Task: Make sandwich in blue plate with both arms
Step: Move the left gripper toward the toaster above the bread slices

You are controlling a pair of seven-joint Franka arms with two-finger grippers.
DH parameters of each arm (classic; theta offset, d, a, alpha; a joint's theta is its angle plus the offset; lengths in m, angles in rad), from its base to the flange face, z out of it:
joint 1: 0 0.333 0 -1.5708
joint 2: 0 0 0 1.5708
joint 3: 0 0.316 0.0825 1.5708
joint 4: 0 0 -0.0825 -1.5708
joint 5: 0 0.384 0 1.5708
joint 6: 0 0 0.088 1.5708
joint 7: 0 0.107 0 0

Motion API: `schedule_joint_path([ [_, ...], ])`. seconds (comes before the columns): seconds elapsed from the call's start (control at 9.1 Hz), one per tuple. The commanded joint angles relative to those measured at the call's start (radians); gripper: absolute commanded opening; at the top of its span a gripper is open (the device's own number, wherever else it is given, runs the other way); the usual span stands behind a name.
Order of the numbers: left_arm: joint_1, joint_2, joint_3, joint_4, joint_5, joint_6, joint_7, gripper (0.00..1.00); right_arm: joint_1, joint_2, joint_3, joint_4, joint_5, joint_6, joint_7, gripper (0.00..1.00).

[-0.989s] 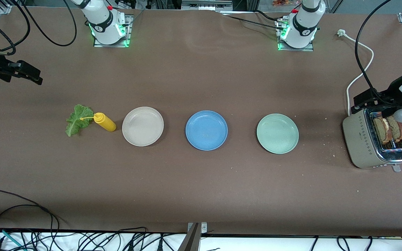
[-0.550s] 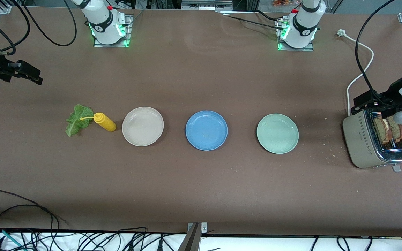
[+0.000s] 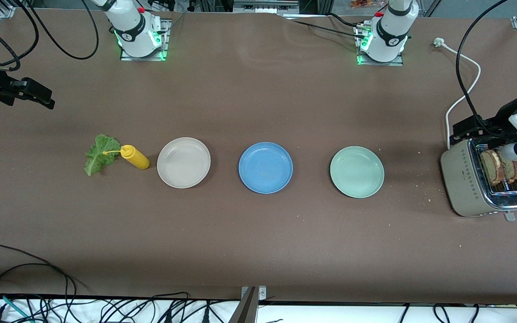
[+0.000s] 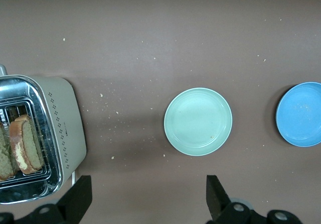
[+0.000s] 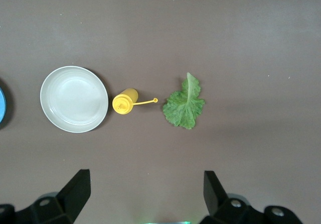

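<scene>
Three round plates, cream-white [image 3: 183,162], mid-blue [image 3: 265,167], mint-green [image 3: 357,172]; two bread slices [image 3: 501,166] in one metal toaster [image 3: 469,179]; both claws [image 4: 145,196] [image 5: 145,189] wide; crumb-flecked brown tabletop [image 3: 258,246]

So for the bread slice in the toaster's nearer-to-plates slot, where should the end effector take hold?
Probably the slice's top crust edge, coming straight down from above. It stands upright in the toaster with only its upper part above the slot, so the fingers would close across its flat faces.
</scene>
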Motion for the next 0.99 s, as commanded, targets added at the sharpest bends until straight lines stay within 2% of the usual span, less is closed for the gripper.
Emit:
schedule_joint_path([
  [0.0, 0.008, -0.005, -0.007, -0.008, 0.025, -0.008, 0.008, 1.0, 0.002, -0.004, -0.001, 0.015, 0.017, -0.018, 0.009, 1.0],
  [0.22, 0.029, 0.001, -0.007, -0.008, 0.027, -0.008, 0.008, 1.0, 0.002, -0.003, -0.003, 0.015, 0.017, -0.014, 0.009, 1.0],
  [0.55, 0.132, 0.045, -0.006, 0.006, 0.028, 0.009, 0.01, 1.0, 0.002, -0.003, -0.004, 0.012, 0.017, -0.017, 0.009, 1.0],
  [0.77, 0.178, 0.103, -0.007, 0.01, 0.089, 0.023, 0.011, 1.0, 0.0, -0.004, -0.007, 0.011, 0.018, -0.021, 0.01, 1.0],
  [0.88, 0.189, 0.131, -0.007, 0.01, 0.129, 0.08, 0.011, 1.0, 0.0, -0.003, -0.007, 0.011, 0.017, -0.018, 0.009, 1.0],
])
